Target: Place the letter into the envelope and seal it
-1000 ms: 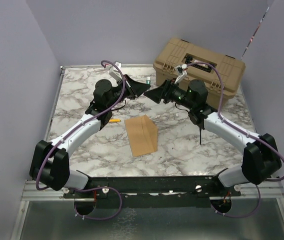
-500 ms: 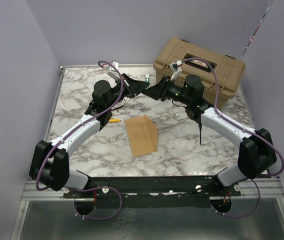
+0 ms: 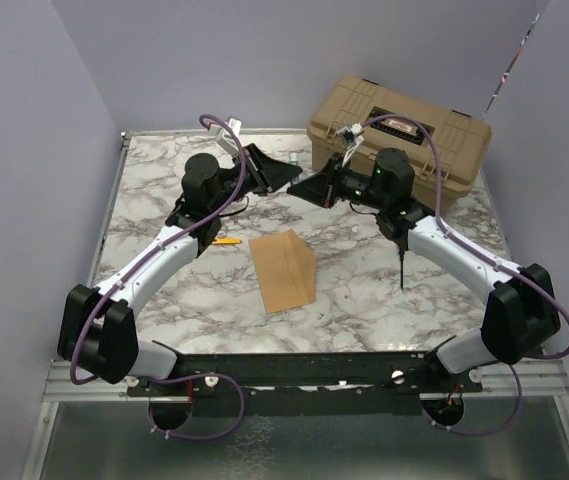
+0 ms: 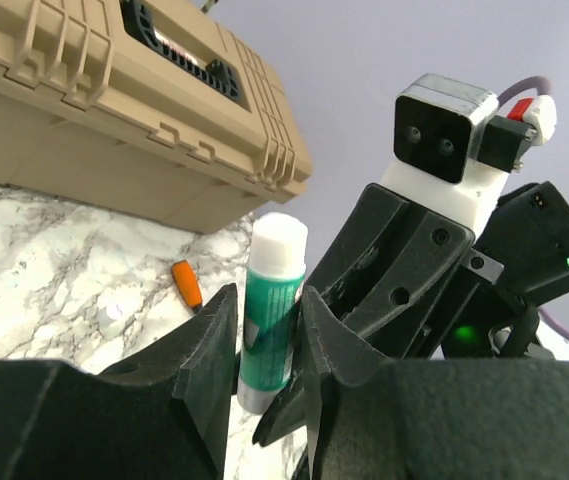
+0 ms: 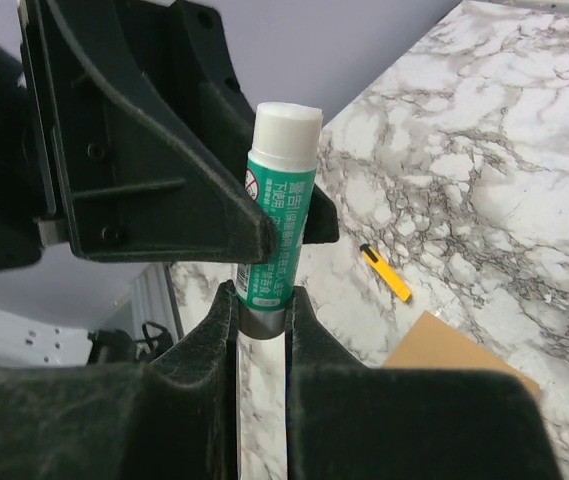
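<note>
The kraft-brown envelope (image 3: pixel 282 270) lies flat on the marble table, its paler flap side to the right; a corner of the envelope (image 5: pixel 454 355) shows in the right wrist view. The letter is hidden. At the back of the table both grippers meet in the air around a green glue stick with a white cap (image 3: pixel 295 160). My right gripper (image 5: pixel 261 295) is shut on the grey base of the glue stick (image 5: pixel 276 235). My left gripper (image 4: pixel 267 298) stands slightly open around the stick's green body (image 4: pixel 272 320), with a gap beside it.
A tan toolbox (image 3: pixel 399 130) stands at the back right. A yellow cutter (image 3: pixel 229 241) lies left of the envelope and a black pen (image 3: pixel 401 270) to its right. A small orange piece (image 4: pixel 187 284) lies near the toolbox.
My right gripper moved in to the left one and closed on the glue stick's base. The left jaws, shut on the stick before, have eased apart.
</note>
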You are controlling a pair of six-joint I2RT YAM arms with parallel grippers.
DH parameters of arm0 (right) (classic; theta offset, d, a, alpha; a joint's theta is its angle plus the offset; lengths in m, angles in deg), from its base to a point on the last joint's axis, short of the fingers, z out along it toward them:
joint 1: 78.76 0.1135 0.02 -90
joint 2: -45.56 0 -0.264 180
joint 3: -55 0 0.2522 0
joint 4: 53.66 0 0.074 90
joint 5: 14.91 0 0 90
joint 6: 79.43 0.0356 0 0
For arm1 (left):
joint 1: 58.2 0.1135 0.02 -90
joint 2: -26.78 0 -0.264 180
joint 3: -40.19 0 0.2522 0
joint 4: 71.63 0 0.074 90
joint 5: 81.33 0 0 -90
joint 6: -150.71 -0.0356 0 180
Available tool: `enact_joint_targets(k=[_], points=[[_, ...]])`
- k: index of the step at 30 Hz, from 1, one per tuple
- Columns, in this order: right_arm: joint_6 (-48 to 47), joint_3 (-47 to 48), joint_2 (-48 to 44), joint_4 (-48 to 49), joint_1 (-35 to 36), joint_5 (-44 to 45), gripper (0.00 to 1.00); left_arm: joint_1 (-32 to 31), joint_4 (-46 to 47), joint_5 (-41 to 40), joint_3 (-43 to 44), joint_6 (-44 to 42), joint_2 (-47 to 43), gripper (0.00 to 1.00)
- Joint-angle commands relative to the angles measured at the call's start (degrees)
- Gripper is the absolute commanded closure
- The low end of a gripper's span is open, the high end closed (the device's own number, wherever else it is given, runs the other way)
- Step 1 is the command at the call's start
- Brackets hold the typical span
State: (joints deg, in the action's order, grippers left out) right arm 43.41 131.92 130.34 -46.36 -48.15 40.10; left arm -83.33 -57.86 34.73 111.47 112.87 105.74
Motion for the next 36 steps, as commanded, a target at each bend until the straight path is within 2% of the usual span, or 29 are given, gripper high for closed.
enact_joint_targets(k=[1,6,11,16,17,18,21,22,23,26,31,34,36], points=[[-10.92,1.53,-1.31,-6.32,0.03,-9.89,1.00,0.31,-11.03,4.00,3.61,-5.77,-1.33,0.69],[-16.26,3.89,-0.23,-13.66,0.06,-11.71,1.00,0.39,-14.25,4.30,2.69,-8.87,-2.82,0.70],[-16.77,4.52,0.32,-14.80,0.03,-11.67,1.00,0.51,-16.11,7.29,2.20,-11.21,-3.69,1.00],[-11.77,8.45,1.20,-16.17,-0.03,-15.85,0.99,0.51,-13.52,10.03,3.56,-11.73,-5.11,1.00],[-9.53,8.47,0.69,-14.79,-0.05,-15.41,0.92,0.47,-13.29,8.96,4.29,-11.67,-5.51,1.00],[-7.22,8.35,-0.05,-13.34,-0.03,-13.72,0.79,0.51,-12.86,7.39,4.99,-11.42,-5.94,1.00],[-0.45,6.22,-3.37,-7.65,-0.02,-7.68,0.30,0.47,-9.96,1.41,6.52,-7.62,-7.30,1.00],[0.15,5.22,-4.60,-4.72,0.01,-6.33,0.21,0.50,-8.63,-0.49,6.88,-5.32,-7.59,1.00],[-0.34,4.52,-5.64,-3.23,0.13,-5.53,0.18,0.47,-7.92,-2.44,7.38,-3.25,-7.73,1.00],[-7.92,3.41,-8.30,-3.45,1.75,1.06,0.14,0.34,-8.47,-7.07,8.92,4.50,-7.58,1.00],[-25.53,1.06,-12.12,-1.40,5.82,12.47,0.15,-0.19,-11.12,-12.32,8.69,14.81,-7.93,1.00],[-33.83,0.29,-12.26,1.71,7.72,15.38,0.19,-0.40,-11.91,-12.92,9.93,17.60,-7.56,1.00],[-38.08,-2.71,-12.64,7.99,8.77,16.48,0.23,-0.47,-11.91,-12.86,10.68,17.96,-7.55,1.00]])
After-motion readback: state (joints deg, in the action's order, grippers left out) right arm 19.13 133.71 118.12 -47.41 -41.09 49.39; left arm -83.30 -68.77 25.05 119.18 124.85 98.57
